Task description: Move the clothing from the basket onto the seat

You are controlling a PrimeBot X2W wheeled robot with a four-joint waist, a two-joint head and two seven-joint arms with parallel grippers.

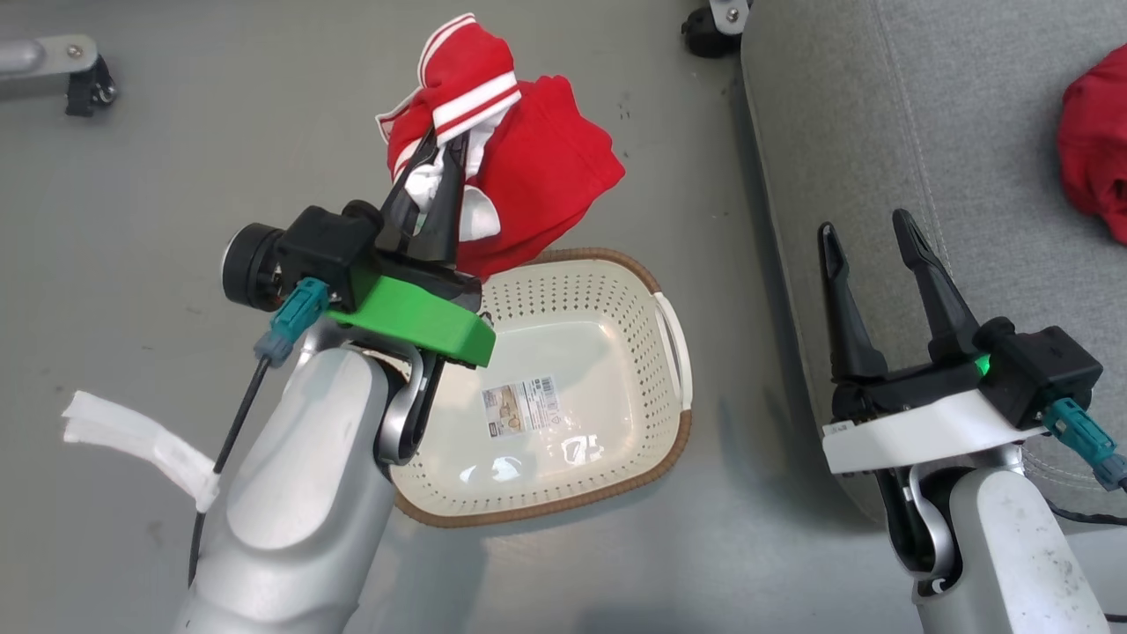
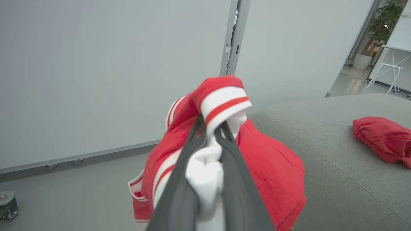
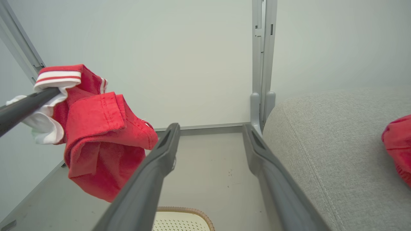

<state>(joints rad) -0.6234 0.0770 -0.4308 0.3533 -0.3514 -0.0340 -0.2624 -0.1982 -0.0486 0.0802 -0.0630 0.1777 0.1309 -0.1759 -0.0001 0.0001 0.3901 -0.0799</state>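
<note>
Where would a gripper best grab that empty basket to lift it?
Probably the white handle on the side of the basket nearest the seat, coming down from above: it stands thin and upright, so one finger could go inside, one outside, and the open right gripper is nearest.

Label [image 1: 522, 407] in basket [image 1: 563, 291]: print illegible
</note>
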